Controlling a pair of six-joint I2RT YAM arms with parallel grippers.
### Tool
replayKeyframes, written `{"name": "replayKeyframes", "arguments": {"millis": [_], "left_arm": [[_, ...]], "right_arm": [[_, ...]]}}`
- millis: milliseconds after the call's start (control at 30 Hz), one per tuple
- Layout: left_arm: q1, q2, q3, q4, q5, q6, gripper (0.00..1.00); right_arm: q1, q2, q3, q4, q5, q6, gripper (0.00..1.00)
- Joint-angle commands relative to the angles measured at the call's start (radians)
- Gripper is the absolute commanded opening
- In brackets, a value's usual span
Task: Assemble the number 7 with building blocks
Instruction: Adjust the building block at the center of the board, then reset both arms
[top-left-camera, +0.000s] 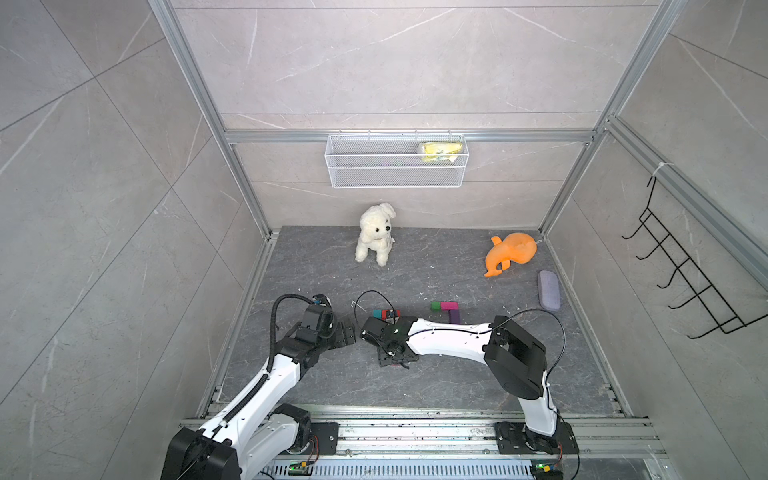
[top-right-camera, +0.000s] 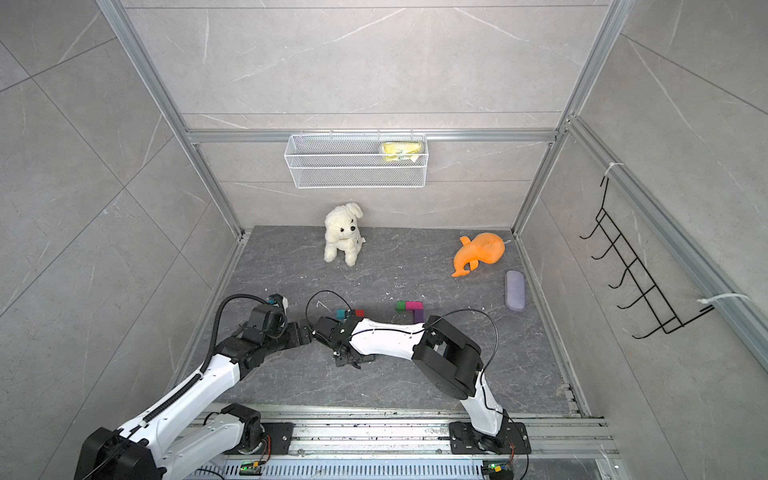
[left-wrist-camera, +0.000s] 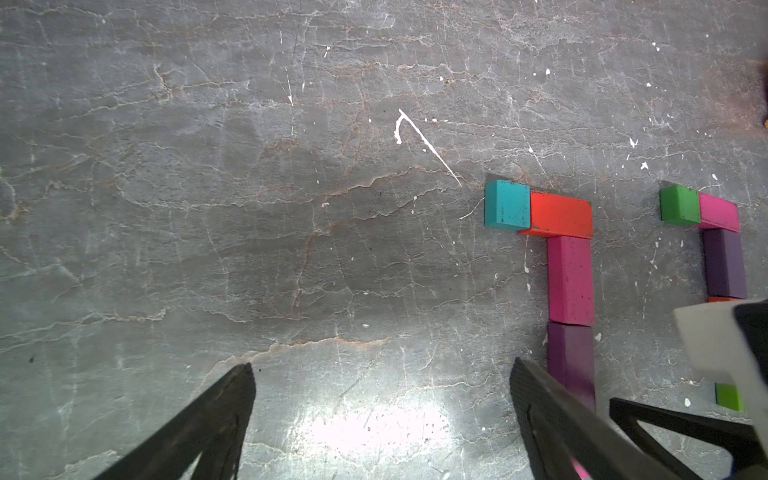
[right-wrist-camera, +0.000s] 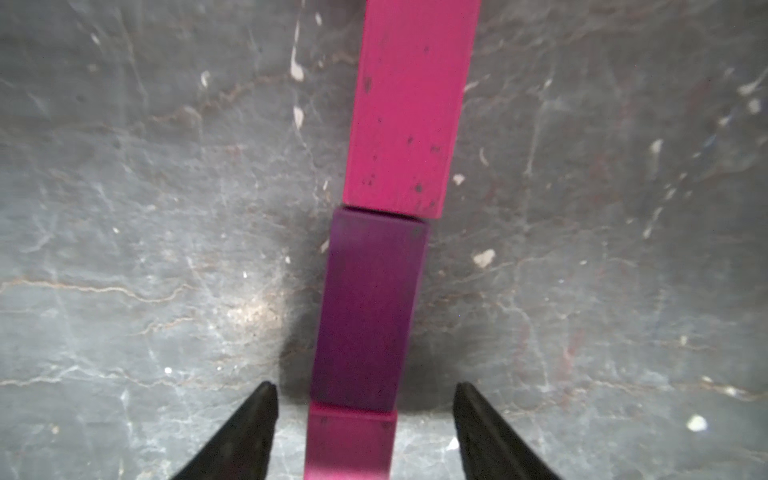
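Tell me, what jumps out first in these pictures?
A white plush dog sits at the back of the dark floor, with an orange plush toy farther right. Up front, bright blocks lie in a 7, and the right gripper is open over its stem.

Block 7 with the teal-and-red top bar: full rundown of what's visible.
The 7 lies flat on the grey stone-look tabletop. Top bar: teal square block butted against a red block. Stem from the red one: pink block, purple block, then a second pink block, its end out of frame. Faces look matt, painted, scuffed; joints tight, slightly stepped. The right gripper flanks the second pink block, jaws open, gaps showing on both sides.
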Motion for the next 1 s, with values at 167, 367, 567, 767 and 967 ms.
{"name": "replayKeyframes", "arguments": {"millis": [167, 367, 567, 767, 967], "left_arm": [[0.009, -0.013, 0.007, 0.031, -0.09, 0.021, 1.0], [0.008, 0.018, 0.081, 0.072, -0.225, 0.125, 1.0], [0.009, 0.081, 0.01, 0.378, -0.521, 0.351, 1.0], [0.021, 0.323, -0.065, 0.808, -0.598, 0.603, 1.0], [0.061, 0.531, 0.0, 0.902, -0.539, 0.635, 1.0]], "right_arm": [[0.002, -0.226, -0.02, 0.001, 0.26, -0.163, 0.95], [-0.002, -0.459, -0.171, 0.111, 0.62, -0.445, 1.0], [-0.11, -0.742, -0.536, 0.607, 0.726, -0.797, 1.0], [-0.435, -0.741, -0.934, 1.276, 0.682, -1.153, 1.0], [-0.55, -0.501, -1.043, 1.66, 0.641, -1.207, 1.0]]}}
